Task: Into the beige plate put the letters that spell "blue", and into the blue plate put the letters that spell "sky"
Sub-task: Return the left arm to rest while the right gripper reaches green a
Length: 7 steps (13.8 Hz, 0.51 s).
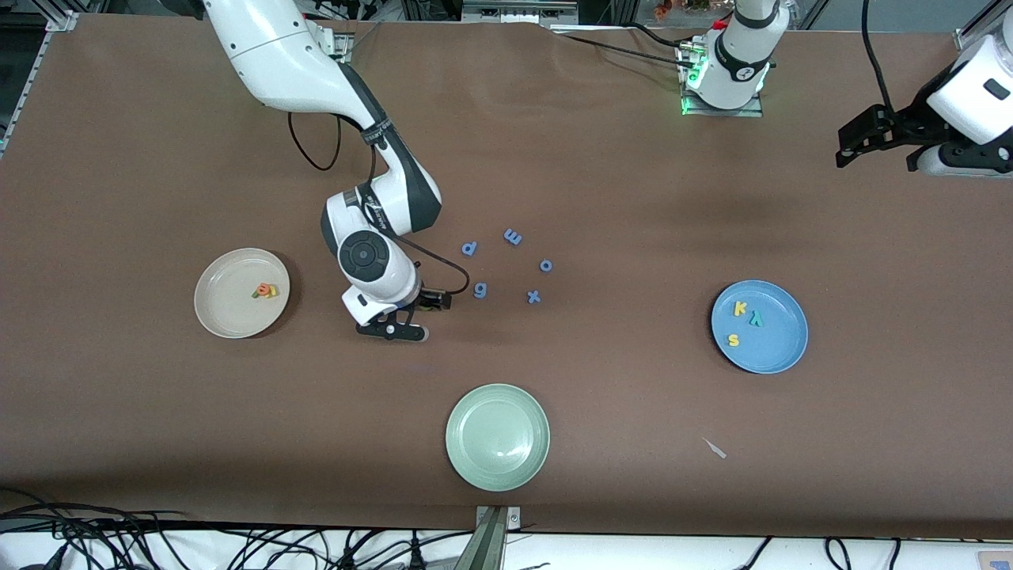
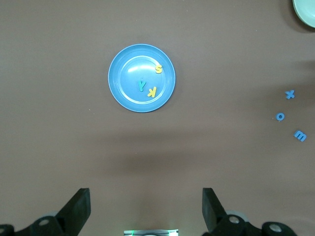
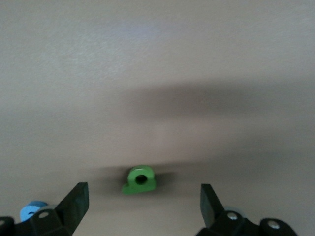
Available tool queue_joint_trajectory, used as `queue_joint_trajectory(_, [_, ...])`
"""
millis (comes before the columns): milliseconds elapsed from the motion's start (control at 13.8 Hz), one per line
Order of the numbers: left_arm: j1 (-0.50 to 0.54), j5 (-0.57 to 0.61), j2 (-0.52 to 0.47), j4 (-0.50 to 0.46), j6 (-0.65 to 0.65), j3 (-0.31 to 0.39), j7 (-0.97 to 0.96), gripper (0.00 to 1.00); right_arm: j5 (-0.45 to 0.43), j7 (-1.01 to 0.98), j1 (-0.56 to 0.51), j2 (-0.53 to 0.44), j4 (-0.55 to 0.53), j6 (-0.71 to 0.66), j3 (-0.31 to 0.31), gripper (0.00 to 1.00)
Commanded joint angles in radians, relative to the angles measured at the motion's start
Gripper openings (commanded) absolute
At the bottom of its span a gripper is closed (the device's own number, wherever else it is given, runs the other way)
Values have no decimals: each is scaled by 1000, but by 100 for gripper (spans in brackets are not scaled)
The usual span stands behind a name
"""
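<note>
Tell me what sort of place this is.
Probably a robotics lab: two white robot arms bolted along a brown-covered table, bundled cables at its edges, and foam letters sorted into plates, such as the round sky-blue plate.

A pale green plate (image 1: 497, 437) sits on the brown worktop (image 1: 633, 198) — nearest the front camera. Five blue letters (image 1: 511, 236) lie scattered farther back — apart from one another.

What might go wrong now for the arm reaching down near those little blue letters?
The open right gripper straddles a tiny green foam letter "b"; something that small could slip or tip as the fingers close. The blue foam "g" lies close by and might get nudged. The round beige plate already holds a tight cluster of letters, so a drop could bounce off them.
</note>
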Motion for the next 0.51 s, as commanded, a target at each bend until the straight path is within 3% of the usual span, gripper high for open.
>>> queue_joint_trajectory(0, [-27, -28, 25, 47, -27, 26, -10, 100, 8, 11, -8, 31, 31, 5, 17, 100])
queue_joint_trajectory(145, [-28, -27, 76, 115, -40, 30, -10, 100, 8, 10, 0, 43, 29, 37, 19, 100])
queue_joint_trajectory(363, [-28, -27, 87, 131, -50, 28, -10, 100, 8, 5, 0, 47, 28, 41, 19, 99])
queue_joint_trajectory(436, [-30, -25, 91, 134, -53, 28, -10, 100, 6, 3, 0, 51, 28, 41, 18, 94])
